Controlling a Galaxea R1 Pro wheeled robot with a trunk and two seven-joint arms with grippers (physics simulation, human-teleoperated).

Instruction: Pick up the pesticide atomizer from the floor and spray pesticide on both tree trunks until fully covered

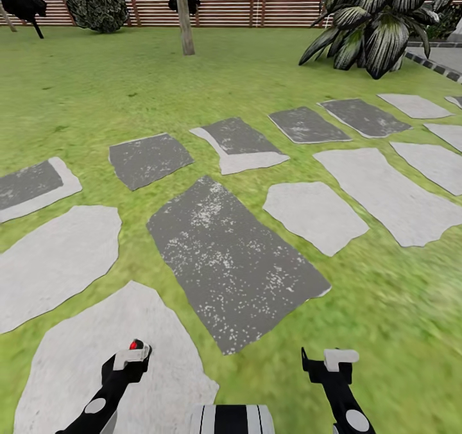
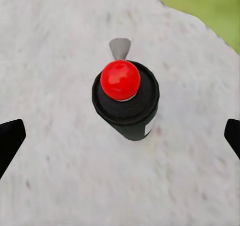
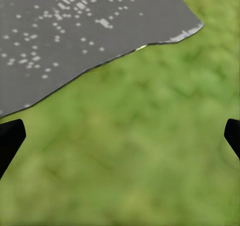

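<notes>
The small dark cylindrical pesticide atomizer (image 2: pixel 126 99), topped by a round red button and a light-grey nozzle, stands upright on a pale grey flagstone (image 1: pixel 70 363) set into the green lawn (image 1: pixel 96 81), directly beneath the left pincer (image 1: pixel 130 357). In the left wrist view the two black fingertips (image 2: pixel 10 138) sit wide apart at either side, well clear of the bottle, so that pincer is spread and holds nothing. The right pincer (image 1: pixel 327 362) hangs over bare grass just beside a dark speckled flagstone (image 1: pixel 234 260), its tips likewise parted and empty. The step in hand looks like the pickup: the left arm is lined up above the bottle but not yet around it. Next it probably must descend, bracket the body below the red cap and close without tipping it. A thick grey-brown tree trunk (image 1: pixel 184 13) stands far off near the brown slatted fence (image 1: pixel 256 0).
</notes>
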